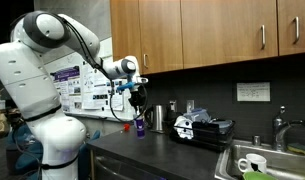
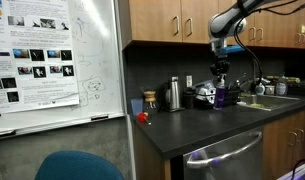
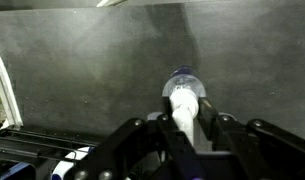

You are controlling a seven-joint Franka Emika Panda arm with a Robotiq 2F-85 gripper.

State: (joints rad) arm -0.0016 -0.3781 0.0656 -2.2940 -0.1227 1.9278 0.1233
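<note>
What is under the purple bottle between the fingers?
Under the purple bottle only the dark countertop shows. The fingers grip its upper part. The bottle's own body covers its base, so contact with the countertop cannot be seen.

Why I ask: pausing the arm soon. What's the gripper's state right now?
Gripper: closed, holding the bottle.

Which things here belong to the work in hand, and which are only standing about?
In hand: gripper, shut on the purple bottle.
Standing about: steel flask, jar, small red thing, dish rack, sink.
</note>
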